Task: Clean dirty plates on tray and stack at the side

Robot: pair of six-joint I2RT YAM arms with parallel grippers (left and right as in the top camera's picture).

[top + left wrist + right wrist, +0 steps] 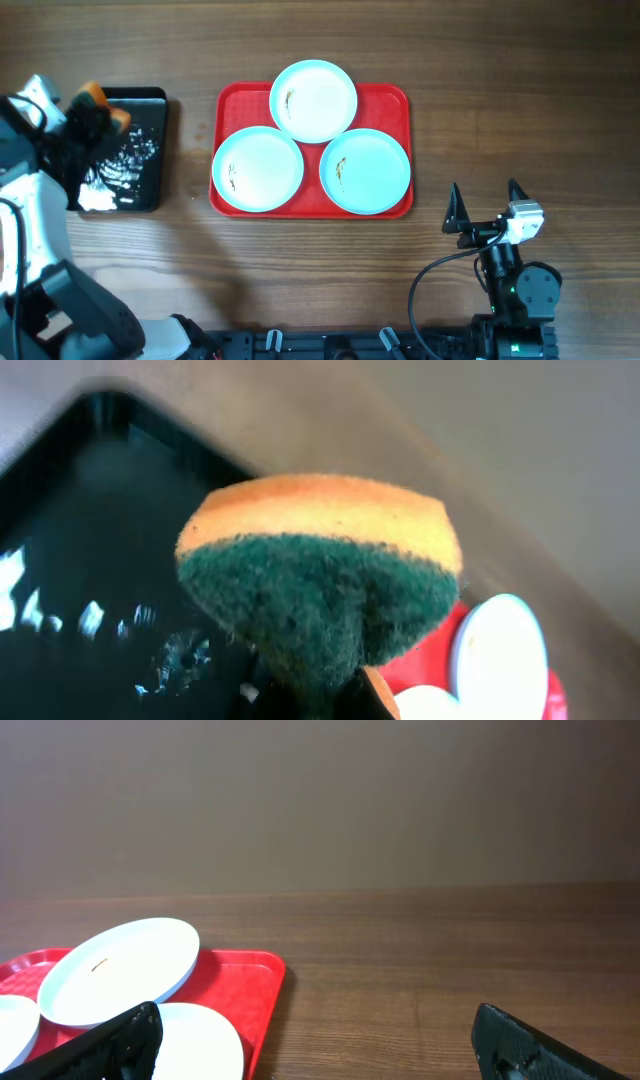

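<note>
Three pale blue plates sit on the red tray (388,98): one at the back (314,100), one front left (258,168), one front right (366,170). Each has a small brown-green smear. My left gripper (95,110) is shut on an orange-and-green sponge (320,575) and holds it above the black tray (150,110), left of the red tray. My right gripper (485,205) is open and empty, over the bare table to the right of the red tray's front right corner. The red tray (255,990) and all three plates (120,970) show in the right wrist view.
The black tray (90,560) holds water or foam with white glints (125,165). Wooden table (520,100) lies around both trays. Arm bases and cables stand along the front edge (500,300).
</note>
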